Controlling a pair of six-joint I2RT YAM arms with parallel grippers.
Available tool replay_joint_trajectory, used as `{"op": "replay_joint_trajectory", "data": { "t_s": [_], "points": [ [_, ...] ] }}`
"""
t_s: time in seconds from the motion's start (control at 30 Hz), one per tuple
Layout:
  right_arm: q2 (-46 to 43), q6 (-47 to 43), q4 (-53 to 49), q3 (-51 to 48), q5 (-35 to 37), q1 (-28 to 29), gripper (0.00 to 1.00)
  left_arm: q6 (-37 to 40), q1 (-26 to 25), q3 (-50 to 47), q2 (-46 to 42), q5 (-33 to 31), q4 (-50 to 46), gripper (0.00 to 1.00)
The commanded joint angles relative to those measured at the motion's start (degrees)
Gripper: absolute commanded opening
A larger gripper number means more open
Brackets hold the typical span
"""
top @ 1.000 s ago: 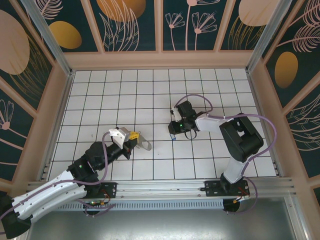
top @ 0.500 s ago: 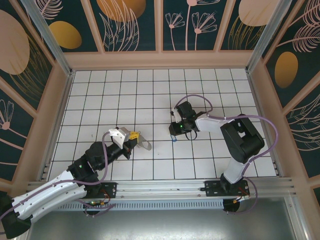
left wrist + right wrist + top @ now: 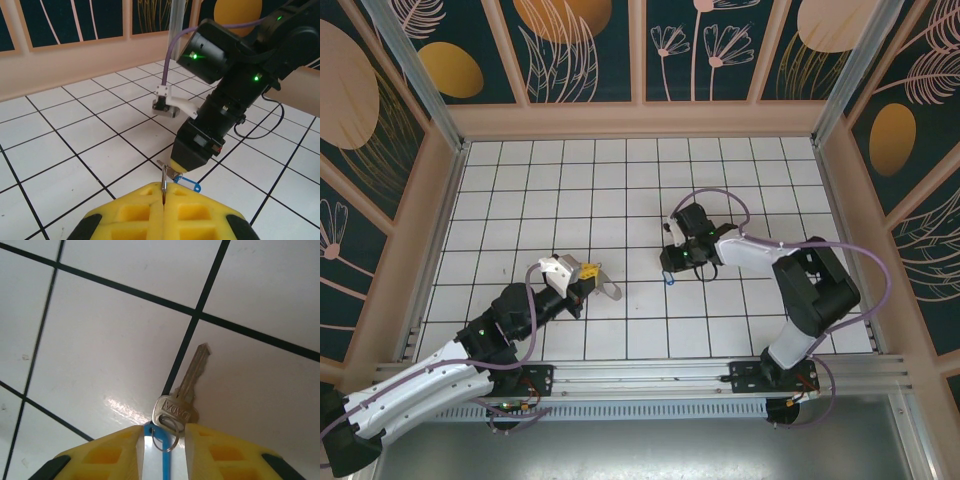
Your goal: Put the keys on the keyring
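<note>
It seems the approach step: the left gripper (image 3: 163,194) is clamped on the keyring (image 3: 163,181) at lower centre, the right gripper (image 3: 164,433) is open over the key (image 3: 185,389) at the floor, lower centre, and next needs fine alignment.

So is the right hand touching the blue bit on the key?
Not yet. The right wrist view shows the blue bit lying unpinched between the right hand's two open yellow fingers, with the silver key sticking out in front.
</note>
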Motion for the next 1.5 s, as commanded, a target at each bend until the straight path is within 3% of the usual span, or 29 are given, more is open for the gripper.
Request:
{"op": "replay_joint_trajectory", "data": {
  "t_s": [0.0, 0.17, 1.47],
  "points": [
    [-2.56, 0.22, -1.70, -1.32, 1.00, 0.20, 0.28, 1.07, 0.17, 0.72, 0.11, 0.56, 3.41, 0.00],
    [-0.82, 0.78, -1.10, -1.88, -1.54, 0.10, 0.27, 1.25, 0.14, 0.85, 0.38, 1.18, 3.76, 0.00],
    [4.49, 0.56, -0.44, 1.69, -1.64, -0.29, 0.26, 1.42, 0.12, -0.34, -1.55, 1.30, 4.90, 0.00]
  ]
}}
